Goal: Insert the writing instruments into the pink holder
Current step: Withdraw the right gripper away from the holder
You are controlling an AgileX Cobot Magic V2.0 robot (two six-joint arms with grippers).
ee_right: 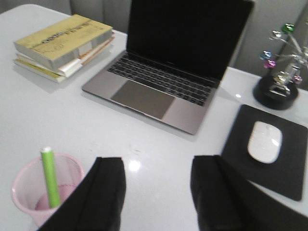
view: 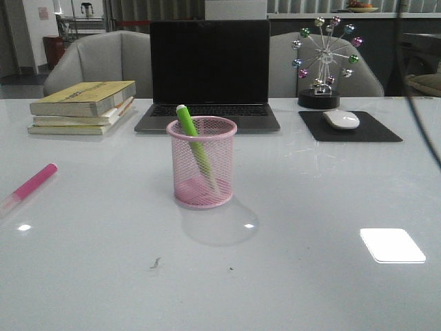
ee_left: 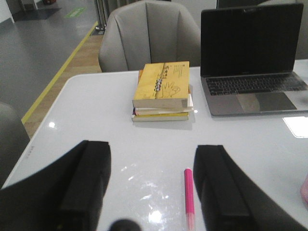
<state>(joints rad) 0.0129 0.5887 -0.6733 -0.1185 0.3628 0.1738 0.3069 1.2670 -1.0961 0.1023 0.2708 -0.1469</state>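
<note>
The pink holder (view: 202,165) stands upright in the middle of the table, with the lime green marker (view: 193,143) leaning inside it, its green end sticking out above the rim. The hot pink marker (view: 31,185) lies flat on the table at the left edge. In the left wrist view my left gripper (ee_left: 151,156) is open above the table, and the pink marker (ee_left: 188,195) lies between its fingers, close to one of them and untouched. My right gripper (ee_right: 158,166) is open and empty, with the holder (ee_right: 29,185) and green marker (ee_right: 50,178) off to one side.
A stack of books (view: 86,105) sits at the back left, an open laptop (view: 209,72) behind the holder, and a white mouse (view: 341,120) on a black pad (view: 348,128) at the back right beside a small ferris-wheel ornament (view: 322,61). Grey chairs stand beyond the table.
</note>
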